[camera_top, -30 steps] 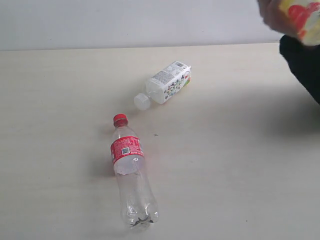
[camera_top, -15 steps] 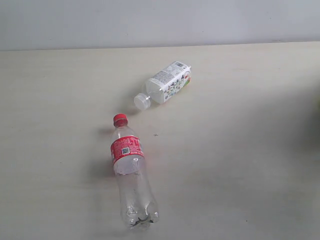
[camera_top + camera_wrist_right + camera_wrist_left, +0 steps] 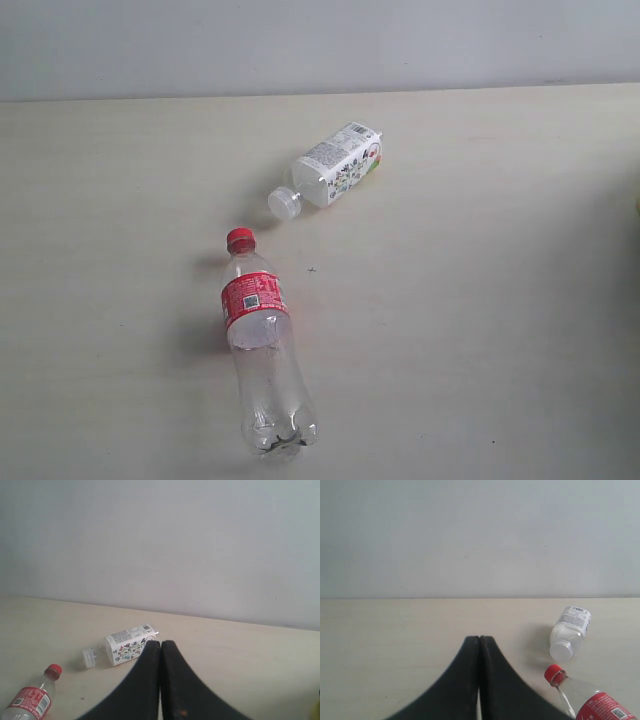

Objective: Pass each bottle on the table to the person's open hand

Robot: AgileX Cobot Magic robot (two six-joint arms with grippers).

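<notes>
Noted left gripper [image 3: 479,640] and right gripper [image 3: 161,644] pinched together, empty. Noted red-capped clear bottle [image 3: 262,345] and small white-capped bottle [image 3: 335,168] lying flat on table [image 3: 480,320], apart. No receiving hand in view. Should open wide, clamp across label, square to axis.

The exterior camera looks steeply down on the counter [image 3: 480,300] from above, with the wall [image 3: 300,45] a strip beyond the red-capped clear bottle [image 3: 260,345]. Each wrist camera sits low, close behind the left claw [image 3: 479,640] or the right claw [image 3: 160,645], and faces that wall. All three views share that bottle and the white-capped bottle [image 3: 335,165] beside it.
</notes>
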